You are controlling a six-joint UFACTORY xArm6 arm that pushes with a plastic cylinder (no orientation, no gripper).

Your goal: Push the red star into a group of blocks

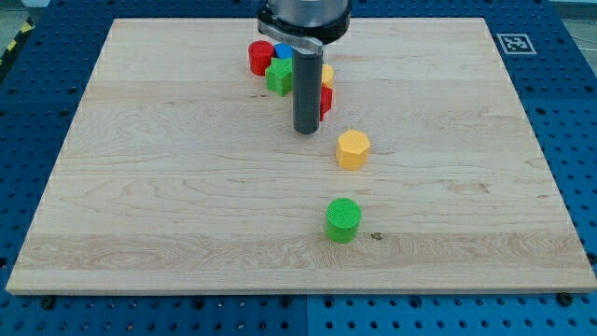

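My tip [307, 130] rests on the board just below and left of a red block [326, 99], which is mostly hidden behind the rod; its shape cannot be made out. A cluster sits at the view's top centre: a red cylinder [259, 57], a green star-like block [279, 77], a blue block [284, 49] and a yellow block [327, 73], the last two partly hidden by the rod. A yellow hexagon [353, 149] lies right of and below the tip. A green cylinder [343, 220] lies further down.
The wooden board [140, 187] lies on a blue perforated table [578, 140]. A fiducial marker [512, 42] sits beyond the board's top right corner. The arm's dark body [303, 19] hangs over the top cluster.
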